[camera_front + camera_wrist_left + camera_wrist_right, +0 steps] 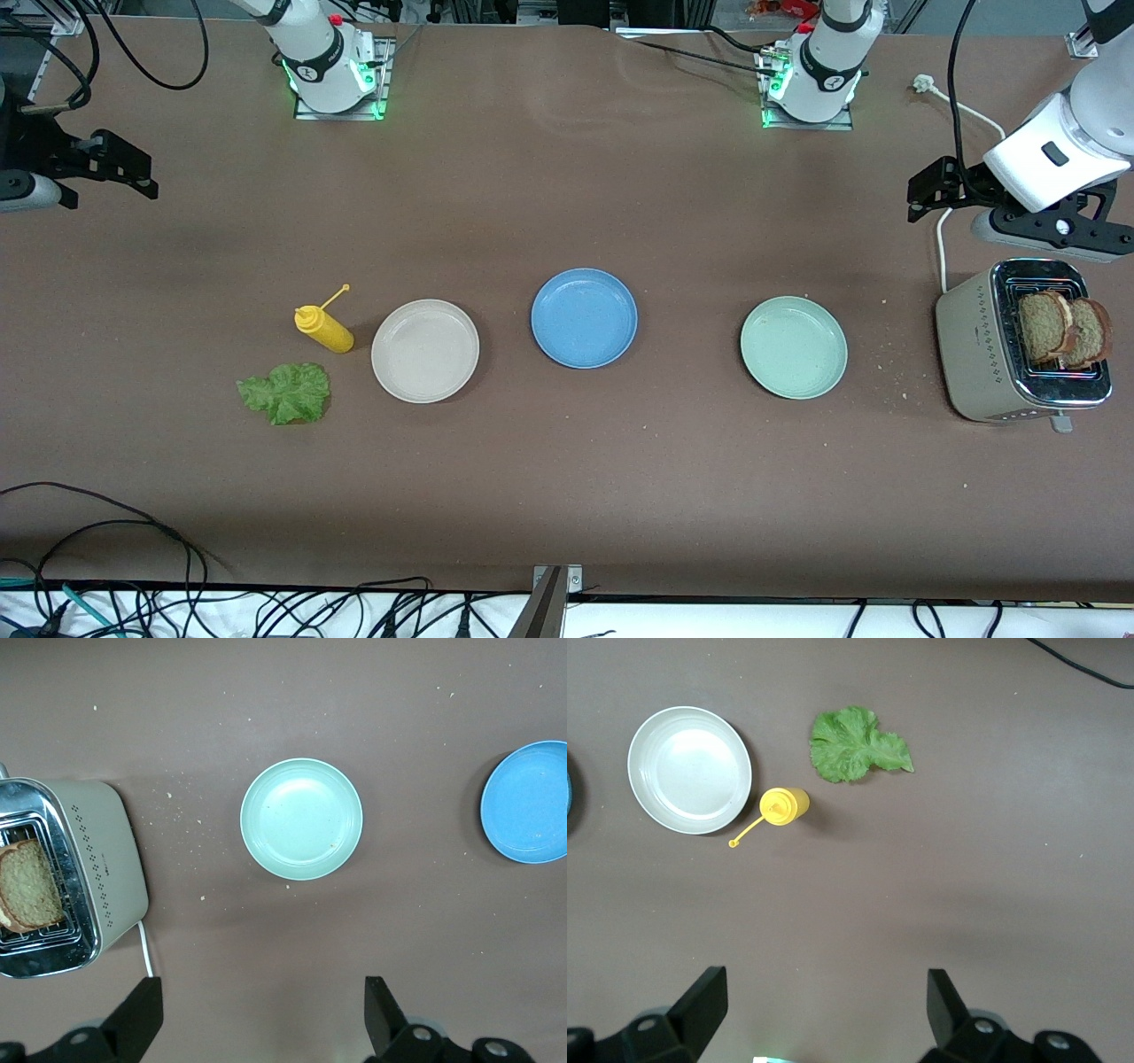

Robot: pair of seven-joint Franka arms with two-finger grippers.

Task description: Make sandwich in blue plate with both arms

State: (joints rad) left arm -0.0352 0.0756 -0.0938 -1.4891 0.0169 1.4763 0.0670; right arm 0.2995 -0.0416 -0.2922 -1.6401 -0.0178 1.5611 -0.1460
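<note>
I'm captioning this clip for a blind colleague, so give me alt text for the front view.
Three empty plates sit in a row on a brown table: a beige plate, the blue plate in the middle, and a pale green plate. A lettuce leaf and yellow squeeze bottle lie beside the beige plate; a toaster holds two bread slices. The left gripper and right gripper hover open at the table's ends.

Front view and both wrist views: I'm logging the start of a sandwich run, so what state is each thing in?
Blue plate: empty, mid-table.
Beige plate: empty.
Pale green plate: empty.
Bread slices: two, upright in the toaster.
Toaster: loaded, at the left arm's end.
Lettuce leaf: flat on the table, untouched.
Mustard bottle: standing, cap off its tip.
Left gripper: open, empty.
Right gripper: open, empty.
</note>
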